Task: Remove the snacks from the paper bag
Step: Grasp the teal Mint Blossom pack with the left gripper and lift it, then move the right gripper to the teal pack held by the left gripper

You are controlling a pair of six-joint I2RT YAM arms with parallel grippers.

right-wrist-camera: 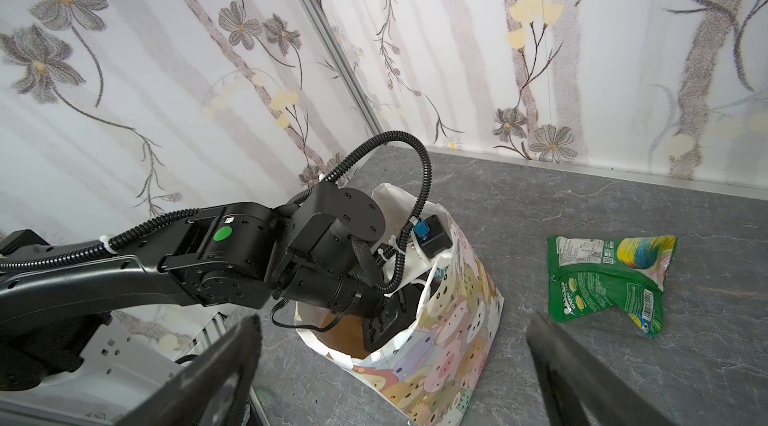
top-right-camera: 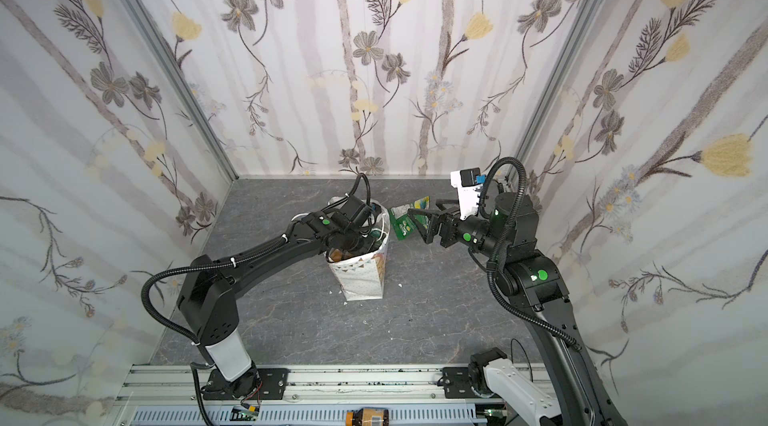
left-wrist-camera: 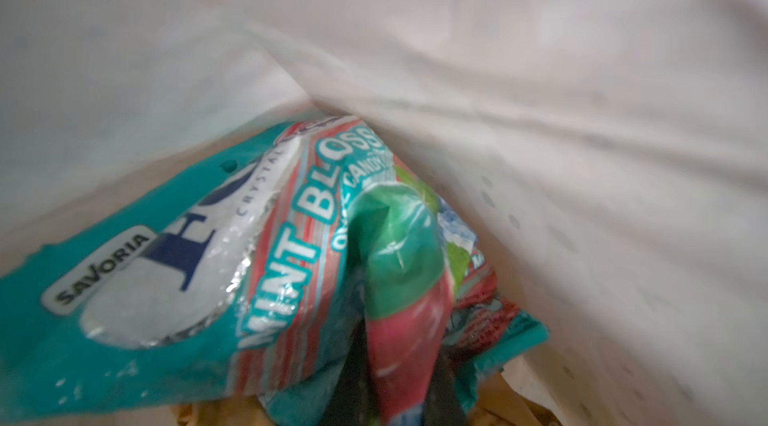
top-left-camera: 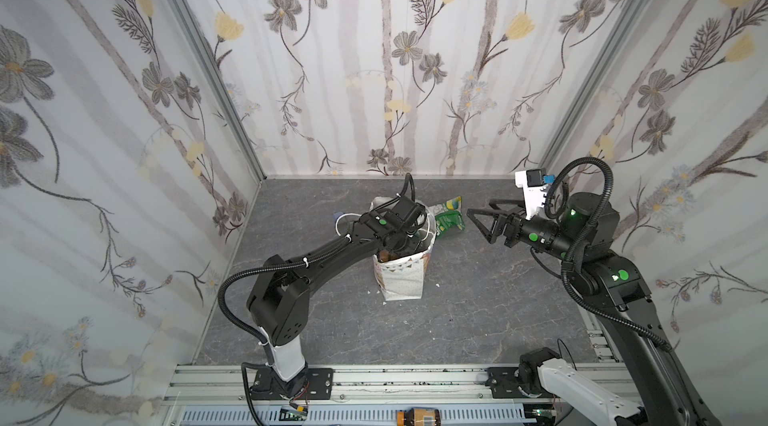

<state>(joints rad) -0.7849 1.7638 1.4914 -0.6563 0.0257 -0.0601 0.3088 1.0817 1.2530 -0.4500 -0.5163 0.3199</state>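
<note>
Inside tall white paper gift bag (top-left-camera: 401,278), upright mid-surface: left claw (left-wrist-camera: 395,312) clamped on a fold of crinkly teal candy packet (left-wrist-camera: 124,341) | right claw (top-left-camera: 478,225) wide open, empty, hovering beside bag | crumpled green foil snack packet (top-left-camera: 451,218) lies flat on grey stone-look surface (top-left-camera: 478,320), between bag and right claw, outside bag

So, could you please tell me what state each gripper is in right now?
Left gripper: shut on a packet inside the bag.
Right gripper: open, holding nothing.
</note>
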